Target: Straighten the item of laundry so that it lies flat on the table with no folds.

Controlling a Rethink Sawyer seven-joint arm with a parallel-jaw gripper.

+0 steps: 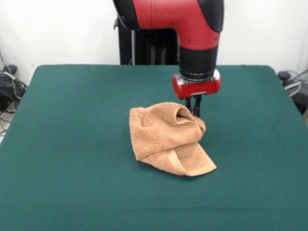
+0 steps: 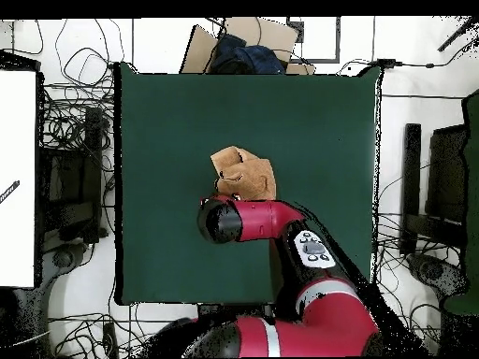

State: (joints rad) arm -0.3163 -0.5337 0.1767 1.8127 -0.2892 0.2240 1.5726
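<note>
Tabletop (image 1: 72,144) of dark green felt-like cloth, rectangular and far larger than the towel (image 1: 166,137) lying near its middle. Behind the tabletop, in the front view, stands a white wall, with dark cables and equipment (image 1: 9,89) on the floor just off both side edges. In the overhead view, tangled cables (image 2: 79,131) surround the tabletop on a pale floor, a white panel (image 2: 19,178) lies off one side, dark stands (image 2: 412,187) off the other, and a cardboard box (image 2: 248,42) holding dark cloth sits just beyond the edge farthest from the robot's base. The towel, peach-orange terry cloth, lies crumpled and folded over itself rather than flat: a bunched, raised hump at the end beneath the arm, a flatter folded flap with a woven band (image 1: 185,161) at the opposite end. In the front view its long axis runs obliquely, from the upper left of the heap down to the banded corner pointing toward the lower right. The red and black arm (image 1: 192,29) comes down over the towel's raised end, and the pincer (image 1: 193,107) stands upright with its dark fingertips at the hump's top edge, close together and touching the cloth; whether they actually pinch a fold cannot be told. In the overhead view the arm covers the pincer and the towel's nearer edge.
</note>
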